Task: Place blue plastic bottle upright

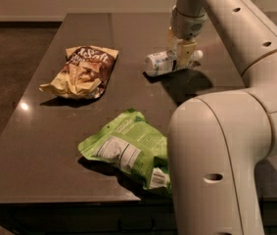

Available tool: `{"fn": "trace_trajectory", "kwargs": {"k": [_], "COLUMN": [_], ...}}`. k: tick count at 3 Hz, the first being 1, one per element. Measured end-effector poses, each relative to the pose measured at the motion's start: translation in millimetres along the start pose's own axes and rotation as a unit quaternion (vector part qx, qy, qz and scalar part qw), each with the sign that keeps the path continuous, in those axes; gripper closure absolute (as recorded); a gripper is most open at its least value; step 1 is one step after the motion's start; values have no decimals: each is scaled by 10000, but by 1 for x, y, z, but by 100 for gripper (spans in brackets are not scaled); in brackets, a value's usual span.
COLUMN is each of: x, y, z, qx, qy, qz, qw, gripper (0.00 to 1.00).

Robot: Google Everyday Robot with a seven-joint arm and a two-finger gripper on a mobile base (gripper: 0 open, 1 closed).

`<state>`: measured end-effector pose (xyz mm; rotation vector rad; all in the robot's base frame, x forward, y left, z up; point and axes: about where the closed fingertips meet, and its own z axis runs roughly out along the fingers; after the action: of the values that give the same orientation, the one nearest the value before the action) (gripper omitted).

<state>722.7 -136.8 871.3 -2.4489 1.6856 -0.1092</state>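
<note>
The blue plastic bottle (160,62) lies on its side on the dark table (128,28), toward the back right. Its base points left and its white cap (198,55) points right. It is clear with a pale label. My gripper (182,50) hangs down from the arm right over the bottle's neck end, at the bottle's level, and part of it crosses in front of the bottle. The bottle's shadow falls on the table just in front of it.
A brown and yellow snack bag (81,72) lies at the left. A green snack bag (128,151) lies near the front edge. My large white arm (221,155) fills the right foreground and hides that part of the table.
</note>
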Motion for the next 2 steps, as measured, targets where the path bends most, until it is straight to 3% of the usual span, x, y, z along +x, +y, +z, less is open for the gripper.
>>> {"fn": "trace_trajectory", "kwargs": {"k": [1, 2], "x": [0, -1], "y": [-2, 0], "z": [-20, -60], "qx": [197, 674], "qy": [316, 889], "qz": [-473, -1068], "qw": [9982, 9880], "gripper": [93, 100]}}
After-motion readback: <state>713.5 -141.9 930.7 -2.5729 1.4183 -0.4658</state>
